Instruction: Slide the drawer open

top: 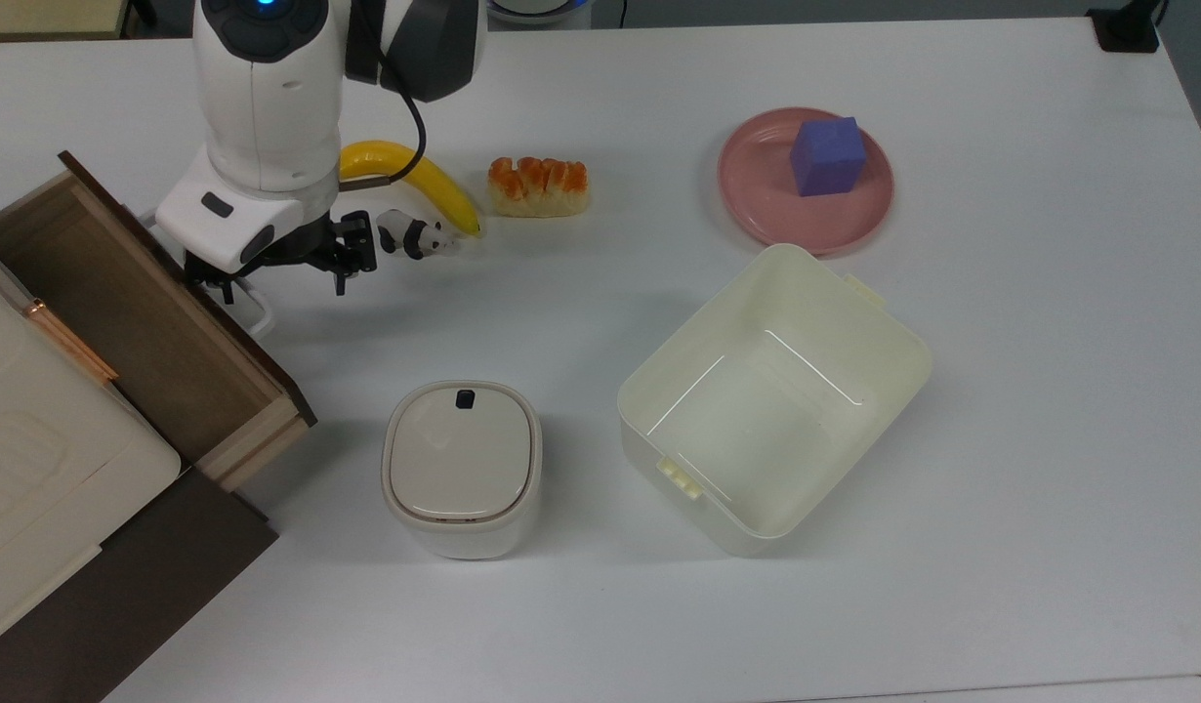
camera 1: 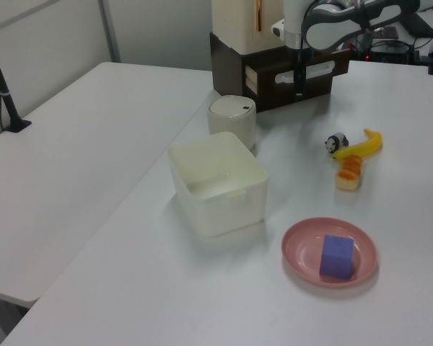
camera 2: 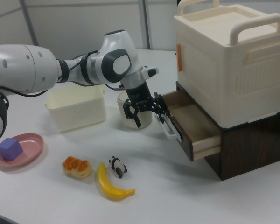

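Counter, white. Drawer at the top view's left, slid partway out of a dark cabinet, light-brown inside showing. Claw spread wide, released, one finger hooked through the drawer's white loop handle; panda toy just beside.

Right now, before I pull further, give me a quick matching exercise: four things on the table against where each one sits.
Things:
1. purple cube
2. toy panda
3. gripper
4. lidded white bin

Places:
A. at the drawer handle
B. on the pink plate
C. beside the banana
D. top view's left of the cream open bin

Pairs: 1-B, 2-C, 3-A, 4-D
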